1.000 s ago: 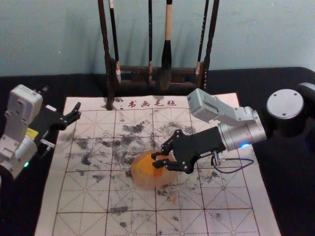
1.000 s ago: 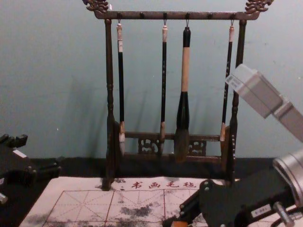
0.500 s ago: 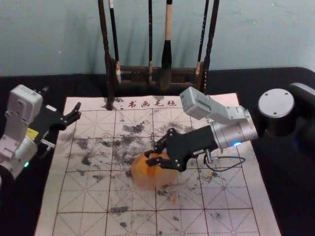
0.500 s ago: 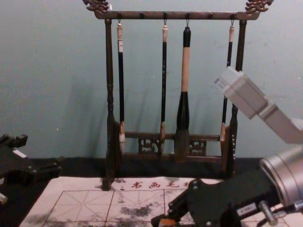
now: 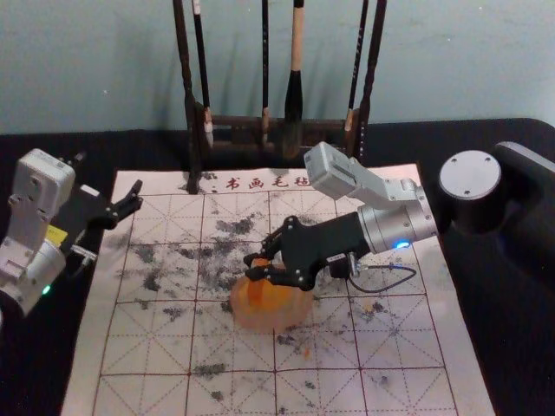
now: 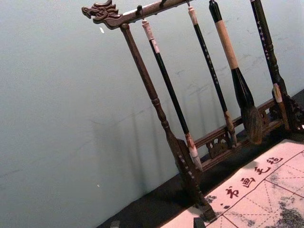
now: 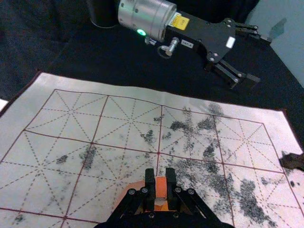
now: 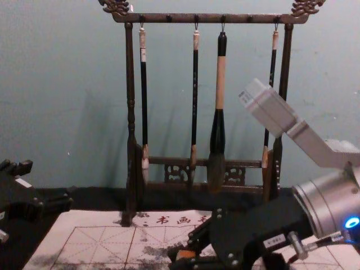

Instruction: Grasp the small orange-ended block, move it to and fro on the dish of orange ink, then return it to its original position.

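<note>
Pinched block, right wrist view: We see the right gripper (image 7: 160, 183) closed down on the small block (image 7: 161, 188), one flat black pad pressed to each side; its end is square, smooth and orange, its middle pale. The round dish (image 7: 135, 185) lies mostly hidden under the fingers.

Ink dish, head view: We find the block at the dish's far edge, near the centre of the frame. The dish is pinkish and translucent, with orange ink (image 5: 276, 297) pooled inside. We judge the grasp done and the to-and-fro pass under way; the return remains. We cannot tell whether block touches ink. Beneath lies a pale mat (image 5: 408, 347), red-gridded and smudged with dry-looking black.

Orange end, chest view: We see the block low in the frame, right of centre, between the right gripper's fingertips. At lower left, the left gripper (image 8: 49, 183) waits empty, fingers spread wide.

Brush rack, left wrist view: We see a dark, glossy wooden rack (image 6: 146, 78) with turned posts and a carved dragon head (image 6: 102, 12), hung with slender brushes and one thick brush (image 6: 251, 123) with coarse bristles.
</note>
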Available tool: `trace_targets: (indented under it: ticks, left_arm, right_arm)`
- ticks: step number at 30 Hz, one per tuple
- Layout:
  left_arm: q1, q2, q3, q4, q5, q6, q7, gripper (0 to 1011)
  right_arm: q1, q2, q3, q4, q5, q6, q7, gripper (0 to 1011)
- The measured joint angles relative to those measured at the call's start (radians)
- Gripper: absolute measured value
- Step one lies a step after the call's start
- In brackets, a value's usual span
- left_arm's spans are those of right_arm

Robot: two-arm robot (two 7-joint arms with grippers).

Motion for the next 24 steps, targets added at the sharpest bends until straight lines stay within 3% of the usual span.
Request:
trace_targets:
  ticks: [12,24]
  left_arm:
    - [0.000,0.000,0.000,0.000,0.000,0.000,0.000,1001]
    - [0.000,0.000,0.000,0.000,0.000,0.000,0.000,1002]
  right_arm:
    - [0.014,-0.016,0.013,0.045,-0.017,-0.004,-0.012,133]
    - [0.007,0.006,0.025,0.025,-0.028,0.010,-0.024,133]
